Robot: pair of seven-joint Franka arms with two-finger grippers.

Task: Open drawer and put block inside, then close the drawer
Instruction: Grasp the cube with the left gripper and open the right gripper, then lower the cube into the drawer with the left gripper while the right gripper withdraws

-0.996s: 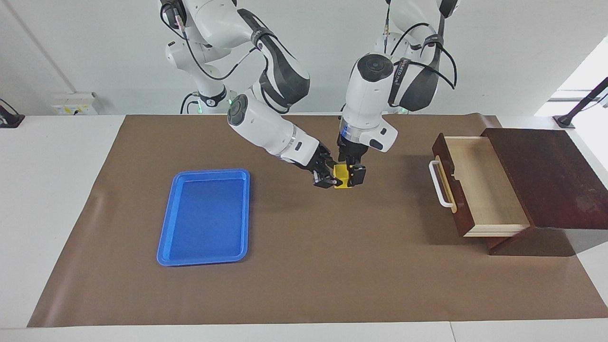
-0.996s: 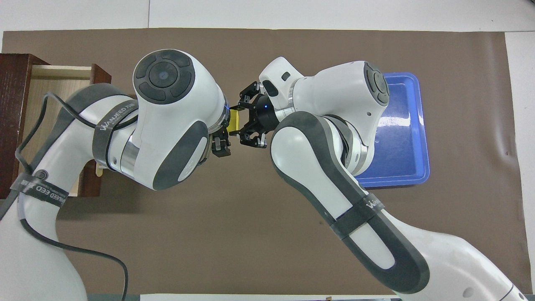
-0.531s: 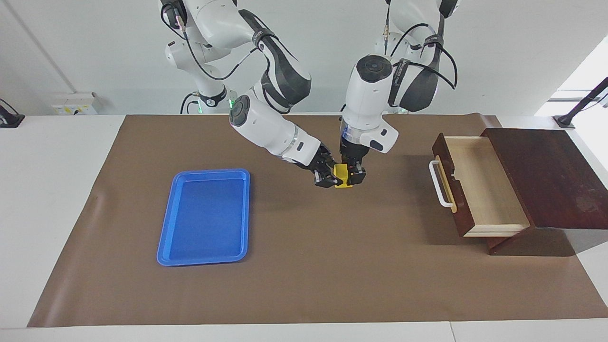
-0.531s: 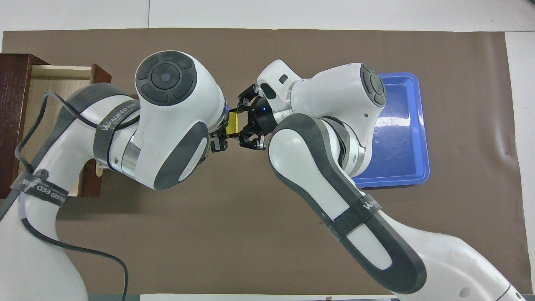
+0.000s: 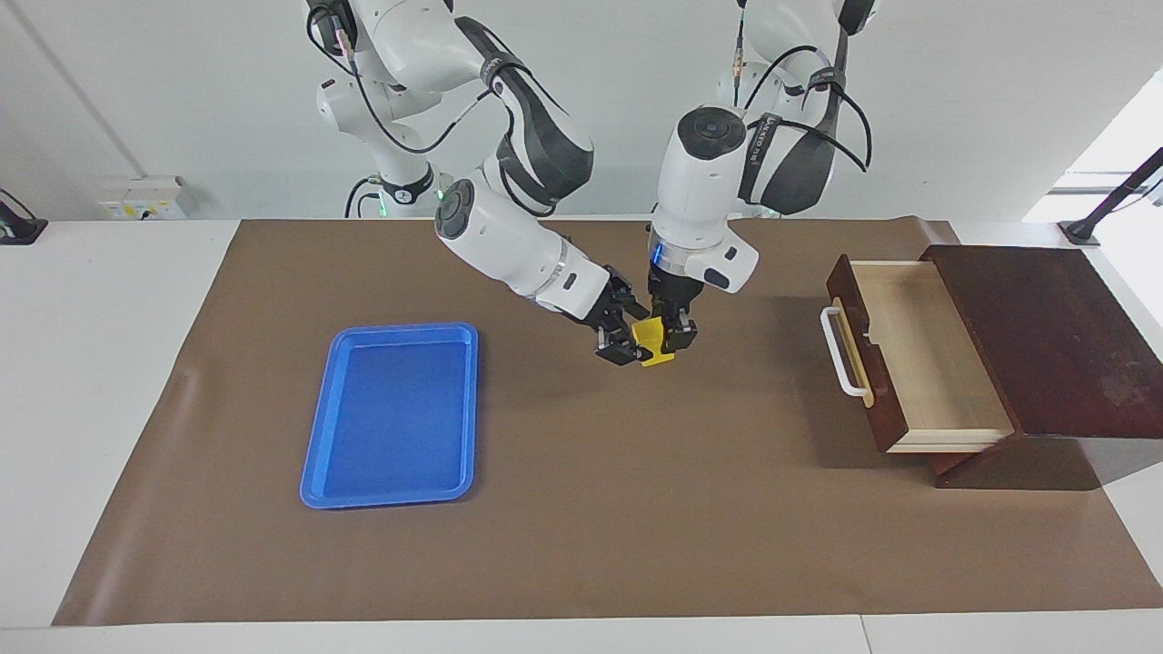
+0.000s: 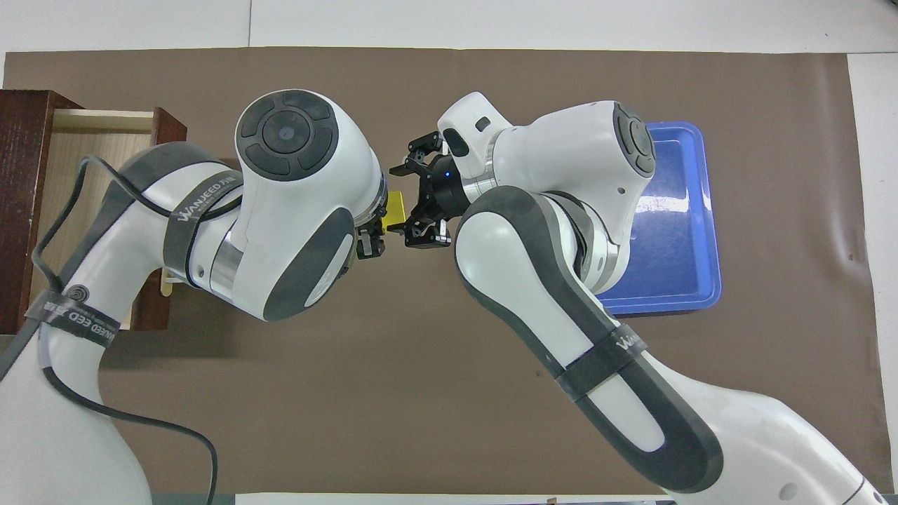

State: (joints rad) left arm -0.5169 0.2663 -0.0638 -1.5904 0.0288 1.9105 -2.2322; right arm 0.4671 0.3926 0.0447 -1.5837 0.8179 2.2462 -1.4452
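Note:
The small yellow block (image 5: pixel 647 350) (image 6: pixel 396 209) hangs tilted above the brown mat, between the blue tray and the drawer. My left gripper (image 5: pixel 670 338) comes straight down and is shut on the block; in the overhead view its wrist hides most of it. My right gripper (image 5: pixel 625 338) (image 6: pixel 412 200) is level with the block on the tray's side, and its fingers stand open, spread clear of the block. The drawer (image 5: pixel 918 354) (image 6: pixel 105 137) is pulled out at the left arm's end of the table. It shows a pale interior with nothing in it and a white handle (image 5: pixel 840 350).
A blue tray (image 5: pixel 391 413) (image 6: pixel 684 217) lies on the brown mat (image 5: pixel 591 509) toward the right arm's end. The dark wooden box (image 5: pixel 1054 336) holds the drawer. Both arms crowd the middle of the mat.
My left gripper closed on the block while the right gripper, shut on it before, has spread its fingers. The block has tipped a little in the left grip.

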